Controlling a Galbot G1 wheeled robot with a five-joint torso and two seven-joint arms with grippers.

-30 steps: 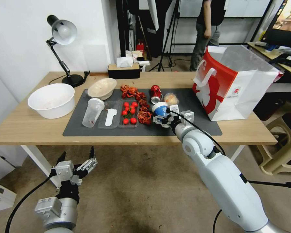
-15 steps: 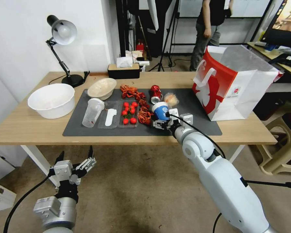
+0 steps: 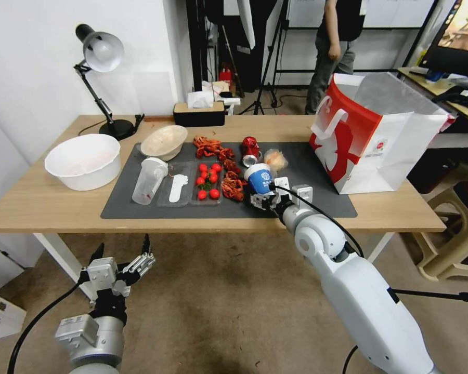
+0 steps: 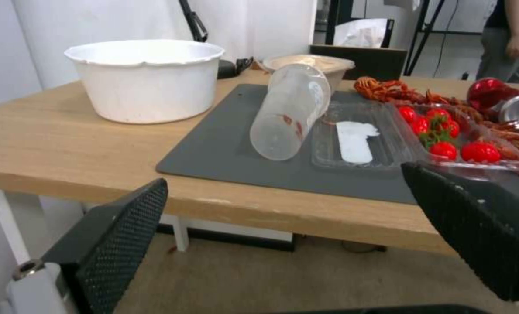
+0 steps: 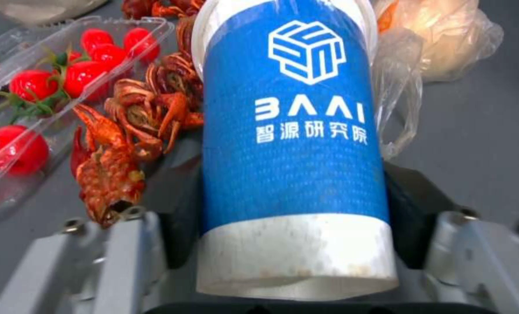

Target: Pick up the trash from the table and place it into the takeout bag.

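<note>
My right gripper (image 3: 264,197) is shut on the blue-and-white paper cup (image 3: 260,179), which tilts over the dark mat (image 3: 322,205) near the table's (image 3: 47,208) front edge; up close the cup (image 5: 291,131) lies between the fingers (image 5: 416,209). Behind it lie the crushed red can (image 3: 250,148) and the clear plastic bag (image 3: 275,158) with orange contents. A clear plastic cup (image 3: 148,181) lies on its side at the mat's left, with the beige bowl (image 3: 164,141) behind it. The takeout bag (image 3: 374,140) stands open at the right. My left gripper (image 3: 120,257) hangs open in front of the table.
A white basin (image 3: 83,160) and a desk lamp (image 3: 101,57) occupy the table's left end, and a tissue box (image 3: 198,111) sits at the back. A clear tray of tomatoes (image 3: 208,182) and crayfish shells (image 3: 213,148) sit mid-mat. A beige stool (image 3: 452,228) stands right of the table.
My right gripper has come down a little and closed on the paper cup. The left arm stays nearly still.
</note>
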